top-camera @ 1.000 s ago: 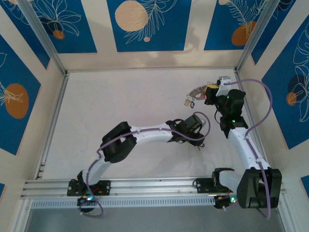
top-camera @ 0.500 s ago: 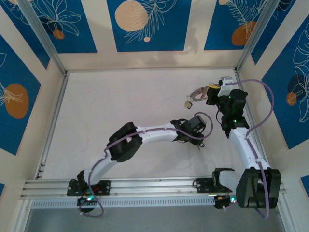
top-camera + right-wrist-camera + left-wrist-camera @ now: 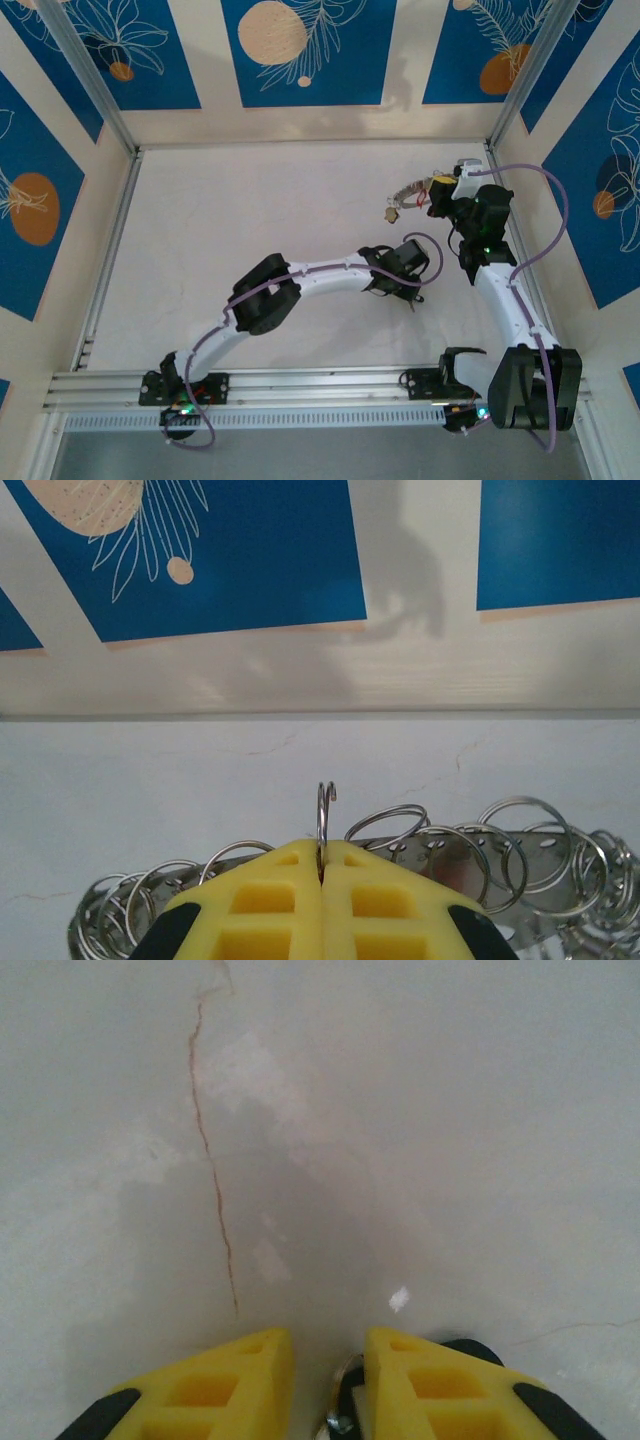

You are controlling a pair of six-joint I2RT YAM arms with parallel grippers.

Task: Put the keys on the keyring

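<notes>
Keyring of thin silvery wire (image 3: 325, 810): stands upright between the yellow fingertips of the right gripper (image 3: 321, 855), with its free end curling over at the top. The right jaws are pressed together, pinching the wire. Behind the fingertips runs a row of small silvery wire loops (image 3: 395, 825) along a perforated metal strip (image 3: 470, 845). Beyond that are the white table (image 3: 150, 770) and a back wall with blue leaf-print panels (image 3: 250, 550).

Top view: the right gripper (image 3: 437, 186) holds the keyring (image 3: 405, 197) near the far right corner of the table (image 3: 250, 220), with the strip of wire loops trailing to the left.

Left gripper (image 3: 412, 297): low over the table, right of centre, nearer than the keyring and apart from it.

Left wrist view: the yellow fingertips of the left gripper (image 3: 327, 1345) stand a narrow gap apart. A small silvery metal key (image 3: 340, 1415) sits in that gap against the right-hand finger. A dark rounded piece (image 3: 470, 1345) shows just past that finger. I cannot tell whether the key is clamped. A thin reddish crack (image 3: 205, 1150) runs down the table surface ahead.
</notes>
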